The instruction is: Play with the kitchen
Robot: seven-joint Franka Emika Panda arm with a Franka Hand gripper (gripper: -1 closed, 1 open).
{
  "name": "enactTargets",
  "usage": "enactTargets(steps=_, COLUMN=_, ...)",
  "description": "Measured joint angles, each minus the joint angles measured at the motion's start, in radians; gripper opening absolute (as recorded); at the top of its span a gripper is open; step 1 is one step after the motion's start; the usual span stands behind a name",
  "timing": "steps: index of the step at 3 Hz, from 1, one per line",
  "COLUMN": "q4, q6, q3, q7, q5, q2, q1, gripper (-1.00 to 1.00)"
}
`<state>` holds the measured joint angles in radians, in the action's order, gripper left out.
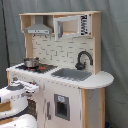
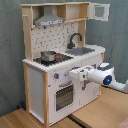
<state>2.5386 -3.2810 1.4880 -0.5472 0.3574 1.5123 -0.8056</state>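
The kitchen is a tall toy of white panels and pale wood. It has a black faucet, a grey sink, a range hood and an oven door. A small metal pot stands on the stovetop. My gripper is level with the knob panel above the oven door, right at the kitchen's front face. Whether it touches a knob cannot be made out.
The white arm reaches in from the second exterior view's right, above a wooden table surface. An open cabinet door juts out at the kitchen's top. A grey curtain hangs behind.
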Motion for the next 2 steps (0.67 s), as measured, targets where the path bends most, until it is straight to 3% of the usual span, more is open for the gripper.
enactTargets(steps=1, q4=-0.001, q6=-0.008, q3=0.0, q7=-0.066, q5=0.0, q2=-0.001, q1=0.002, gripper=-1.0)
enactTargets(steps=2, q4=-0.001, q6=-0.008, q3=0.0, q7=-0.066, q5=0.0, q2=-0.001, q1=0.003, gripper=1.0)
